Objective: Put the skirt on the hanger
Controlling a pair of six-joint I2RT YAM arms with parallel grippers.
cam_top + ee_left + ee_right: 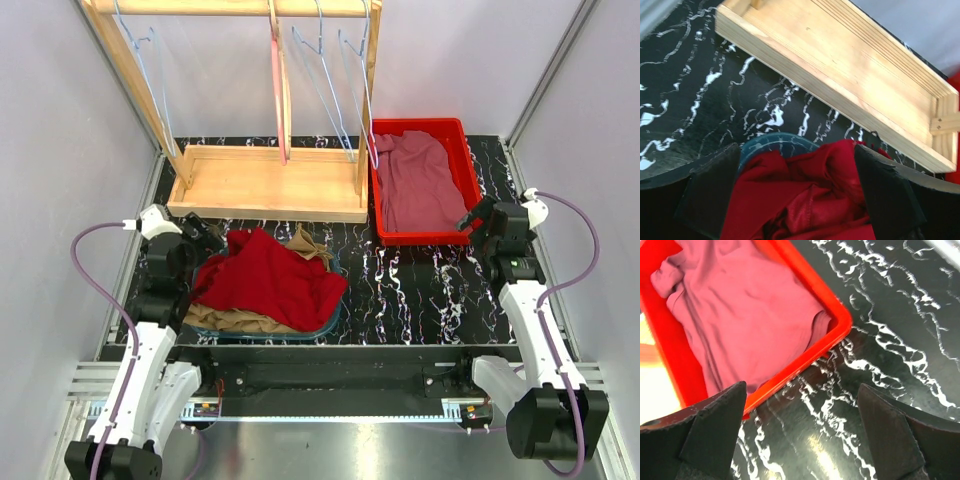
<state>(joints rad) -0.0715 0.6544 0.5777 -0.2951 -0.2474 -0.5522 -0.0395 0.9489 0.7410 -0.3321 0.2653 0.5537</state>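
I see the red skirt (268,280) heaped over a tan garment (232,320) in the blue tray (775,142), toward the table's (420,290) near-left corner. My left fingers (710,192) stand wide, straddling its far-left fold. My right fingers (715,432), also wide and empty, hang beside the red bin (466,180) at the far-right corner. Wire hangers (330,90) hang on the wooden rack (265,185) at the far edge.

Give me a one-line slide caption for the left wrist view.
Left gripper open over the bunched red garment in a blue tub, wooden rack base beyond.
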